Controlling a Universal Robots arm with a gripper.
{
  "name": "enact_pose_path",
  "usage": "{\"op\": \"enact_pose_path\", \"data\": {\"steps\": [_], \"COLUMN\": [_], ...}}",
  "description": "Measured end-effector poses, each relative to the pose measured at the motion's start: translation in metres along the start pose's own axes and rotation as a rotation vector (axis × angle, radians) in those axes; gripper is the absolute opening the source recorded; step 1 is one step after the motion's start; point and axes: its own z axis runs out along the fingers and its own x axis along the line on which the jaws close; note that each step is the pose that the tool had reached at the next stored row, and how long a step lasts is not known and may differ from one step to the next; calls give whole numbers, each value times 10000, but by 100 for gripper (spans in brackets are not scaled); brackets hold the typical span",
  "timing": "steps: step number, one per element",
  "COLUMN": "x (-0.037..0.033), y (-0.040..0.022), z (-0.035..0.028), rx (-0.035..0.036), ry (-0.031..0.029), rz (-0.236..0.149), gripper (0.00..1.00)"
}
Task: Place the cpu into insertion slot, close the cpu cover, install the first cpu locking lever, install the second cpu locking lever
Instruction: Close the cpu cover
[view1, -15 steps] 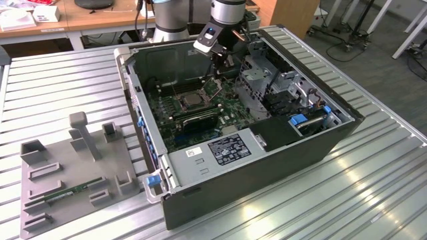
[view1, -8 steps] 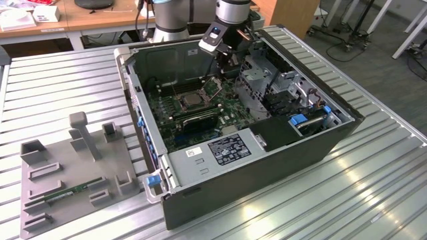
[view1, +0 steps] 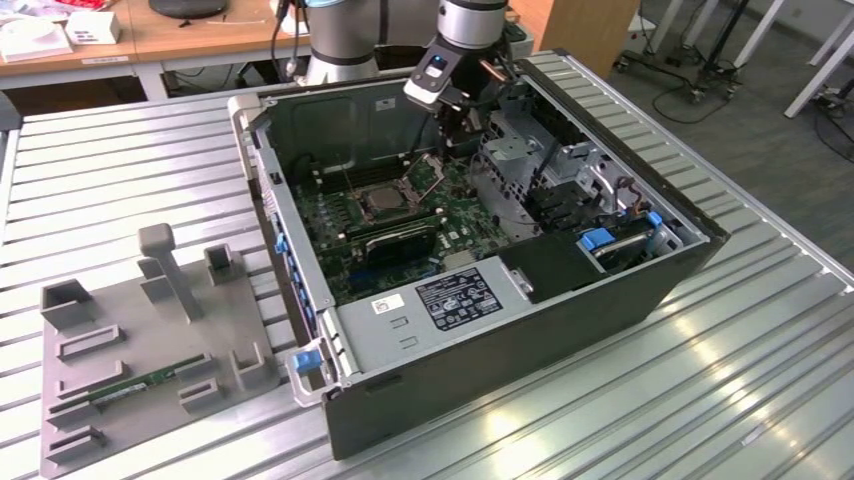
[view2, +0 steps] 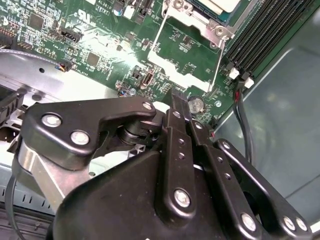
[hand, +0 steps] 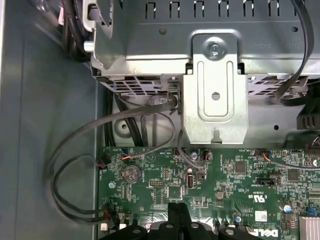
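cpu (view1: 388, 200) seated, cpu cover (view2: 158, 35) open, claw (view2: 178, 100) near

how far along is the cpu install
Done: the cpu sits in the insertion slot. In hand: nothing visibly held; the gripper, jaws shut, hovers by the cpu cover. Left: the cover is flipped open off the slot, so closing it and the two lever steps remain.

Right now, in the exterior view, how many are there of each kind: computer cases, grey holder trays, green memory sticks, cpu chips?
Computer case: 1
Grey holder tray: 1
Green memory stick: 1
cpu: 1
Total: 4
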Motion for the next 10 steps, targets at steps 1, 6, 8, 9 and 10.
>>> {"op": "enact_pose_path", "data": {"steps": [1, 6, 8, 9, 10], "x": [0, -1, -2, -3, -3], "y": [3, 17, 18, 18, 19], "z": [7, 63, 98, 117, 135], "rx": [0, 0, 0, 0, 0], "ry": [-1, 0, 0, 0, -2], "rz": [0, 0, 2, 1, 0], "gripper": [11, 11, 11, 11, 11]}}
